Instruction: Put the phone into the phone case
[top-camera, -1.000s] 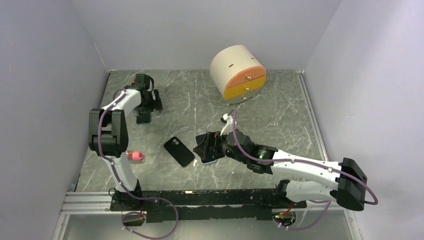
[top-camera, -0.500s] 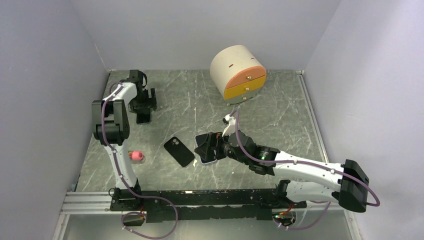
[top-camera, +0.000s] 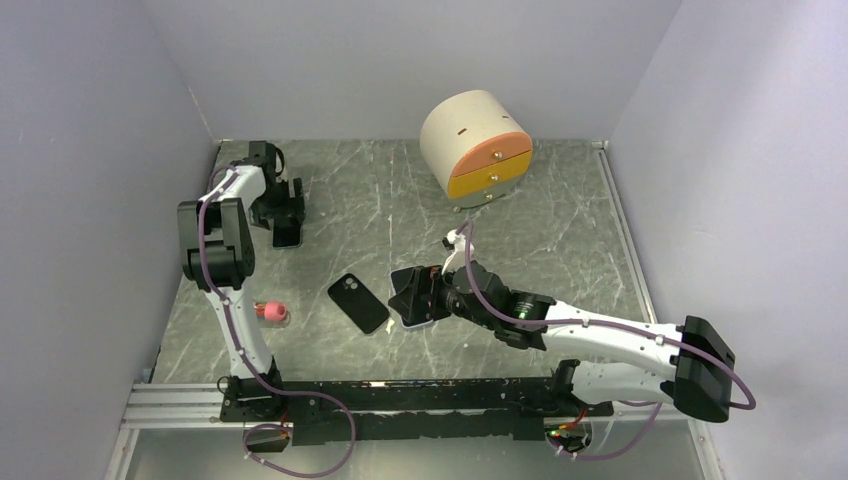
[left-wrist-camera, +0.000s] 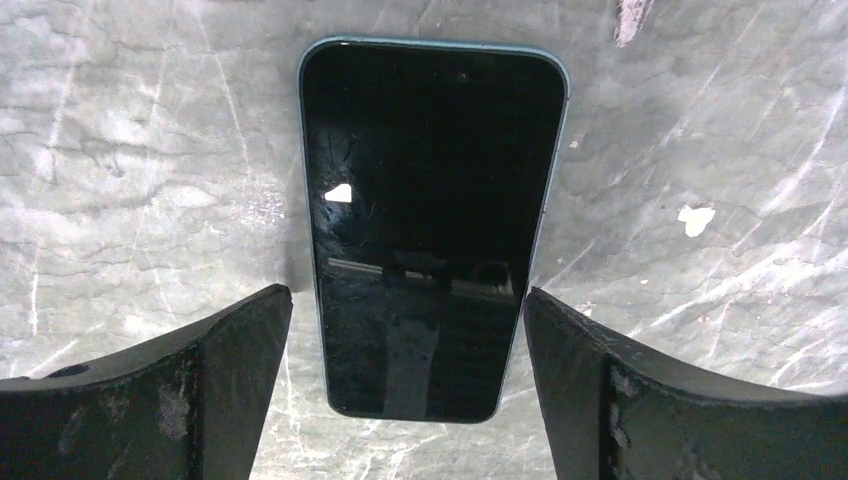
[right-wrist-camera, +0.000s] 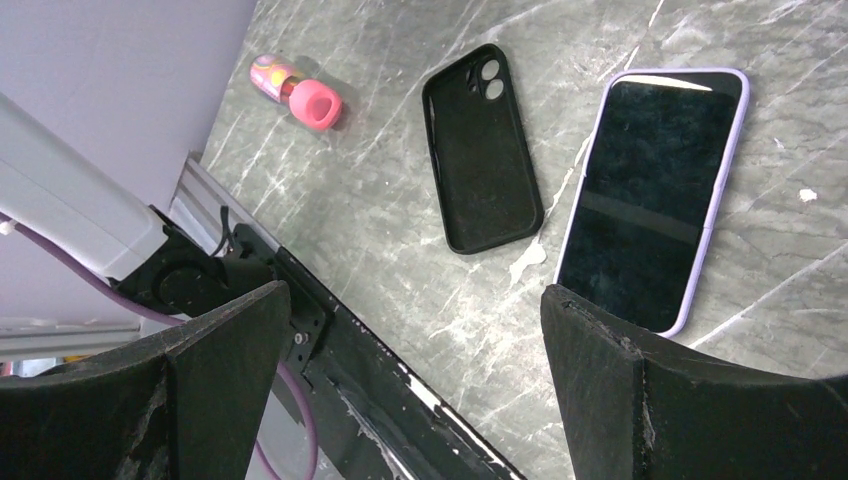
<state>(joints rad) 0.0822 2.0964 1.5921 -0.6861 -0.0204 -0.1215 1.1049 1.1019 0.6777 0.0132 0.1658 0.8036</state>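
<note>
Case (right-wrist-camera: 482, 150) lies flat and empty on the worktop (top-camera: 560, 220), near the middle. Purple-edged phone (right-wrist-camera: 650, 200) sits screen up just beside it, not touching. It's under the right fingers (right-wrist-camera: 640, 400), which are spread wide and hold nothing. Blue-edged phone (left-wrist-camera: 432, 200) is screen up, well away at the far left. The left fingers (left-wrist-camera: 230, 390) stand either side of its near end, wide open, with a gap showing only on the left side. Pink bottle (right-wrist-camera: 295, 92) lies near the left edge.
</note>
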